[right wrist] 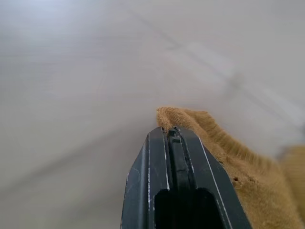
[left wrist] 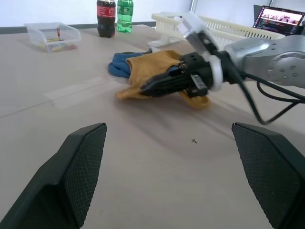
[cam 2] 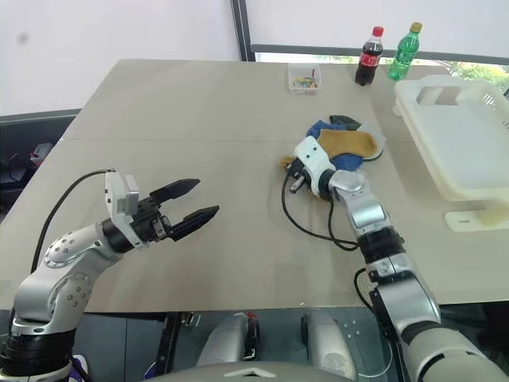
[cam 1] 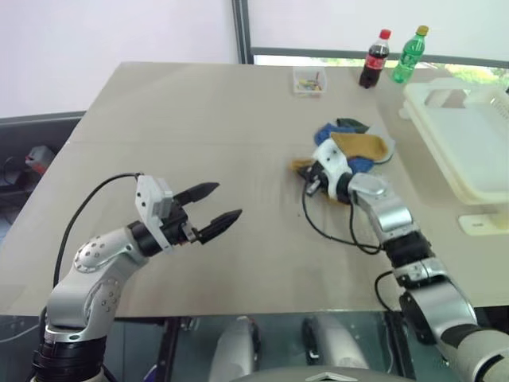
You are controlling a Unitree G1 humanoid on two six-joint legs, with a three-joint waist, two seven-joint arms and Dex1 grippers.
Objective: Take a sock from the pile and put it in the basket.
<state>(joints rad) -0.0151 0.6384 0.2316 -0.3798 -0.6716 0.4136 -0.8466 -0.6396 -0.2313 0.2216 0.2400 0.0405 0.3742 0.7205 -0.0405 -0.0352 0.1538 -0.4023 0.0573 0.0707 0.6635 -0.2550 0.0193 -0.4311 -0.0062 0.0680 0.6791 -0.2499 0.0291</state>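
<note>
The pile [cam 1: 354, 143] of socks lies right of the table's middle: a mustard-yellow sock [cam 1: 362, 146] on top of a blue one [cam 1: 326, 134] and a dark one. My right gripper [cam 1: 305, 169] lies low at the pile's near-left edge, shut on a second mustard-yellow sock [right wrist: 228, 152], separate from the one on top. The right wrist view shows its black fingers [left wrist: 159, 85] pressed together over the yellow fabric. My left gripper [cam 1: 225, 202] hovers open over bare table at the left, holding nothing. The cream-white basket [cam 1: 445, 171] stands at the table's right edge.
At the far side of the table stand a small clear box [cam 1: 308, 80], a cola bottle [cam 1: 374, 58] and a green bottle [cam 1: 409, 53]. The basket's white handle [cam 1: 481, 224] lies in front of it. A black cable [cam 1: 330, 235] loops beside my right forearm.
</note>
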